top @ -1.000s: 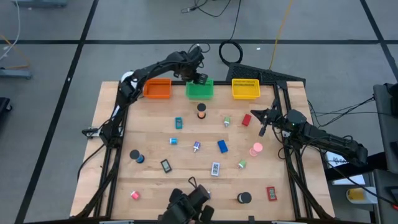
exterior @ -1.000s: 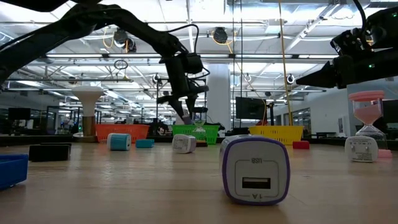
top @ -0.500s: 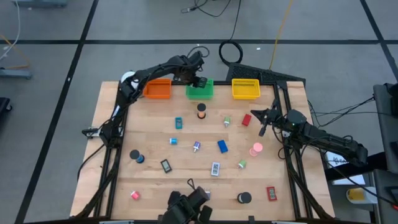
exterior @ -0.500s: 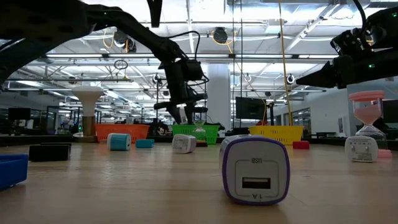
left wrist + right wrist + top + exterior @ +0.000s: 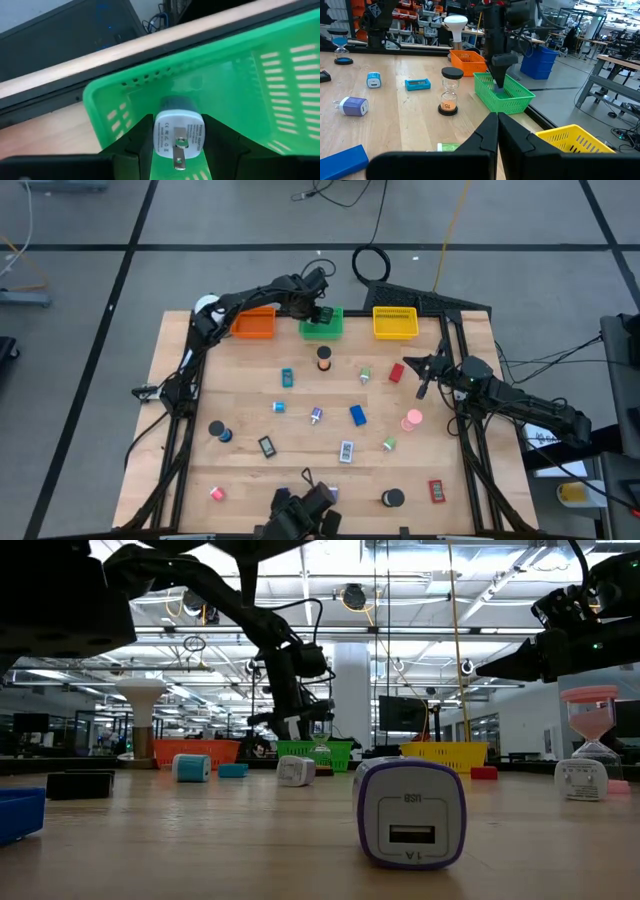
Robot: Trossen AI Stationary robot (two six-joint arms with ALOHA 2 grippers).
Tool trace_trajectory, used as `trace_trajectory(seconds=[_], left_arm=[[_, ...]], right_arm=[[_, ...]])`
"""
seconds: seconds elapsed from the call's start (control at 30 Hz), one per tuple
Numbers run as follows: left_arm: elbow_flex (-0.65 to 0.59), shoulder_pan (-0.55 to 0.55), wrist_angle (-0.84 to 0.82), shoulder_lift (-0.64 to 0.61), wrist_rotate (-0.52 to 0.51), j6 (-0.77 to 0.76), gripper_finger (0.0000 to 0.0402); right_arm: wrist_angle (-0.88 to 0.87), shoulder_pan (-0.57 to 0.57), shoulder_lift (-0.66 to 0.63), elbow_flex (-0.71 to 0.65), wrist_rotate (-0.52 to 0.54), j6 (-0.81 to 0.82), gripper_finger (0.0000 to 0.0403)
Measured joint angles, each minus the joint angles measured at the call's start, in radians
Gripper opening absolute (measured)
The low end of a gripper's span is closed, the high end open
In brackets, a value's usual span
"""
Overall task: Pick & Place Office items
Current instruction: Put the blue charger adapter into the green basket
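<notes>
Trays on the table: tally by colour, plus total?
orange tray: 1
green tray: 1
yellow tray: 1
Total: 3
The left claw holds a white charger over the green tray; the right claw waits near the table's right edge.

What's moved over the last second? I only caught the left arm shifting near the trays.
The left end effector moved down over the green tray, still shut on the white charger, which now hangs above the tray's inside. The right end effector stayed shut and parked at the right edge. The items on the table have not moved.
</notes>
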Motion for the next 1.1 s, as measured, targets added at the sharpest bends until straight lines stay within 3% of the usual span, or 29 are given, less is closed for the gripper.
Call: trace_trajectory(seconds=[0.27, 0.63, 1.1], left_arm=[[0.0, -0.004, 0.004, 0.0, 0.0, -0.003, 0.0185], [0.0, -0.006, 0.004, 0.0, -0.001, 0.013, 0.0136], [0.001, -0.005, 0.004, 0.0, -0.053, 0.178, 0.0133]], right_arm=[[0.0, 0.0, 0.0, 0.0, 0.0, 0.0, 0.0], [0.0, 0.0, 0.0, 0.0, 0.0, 0.0, 0.0], [0.0, 0.0, 0.0, 0.0, 0.0, 0.0, 0.0]])
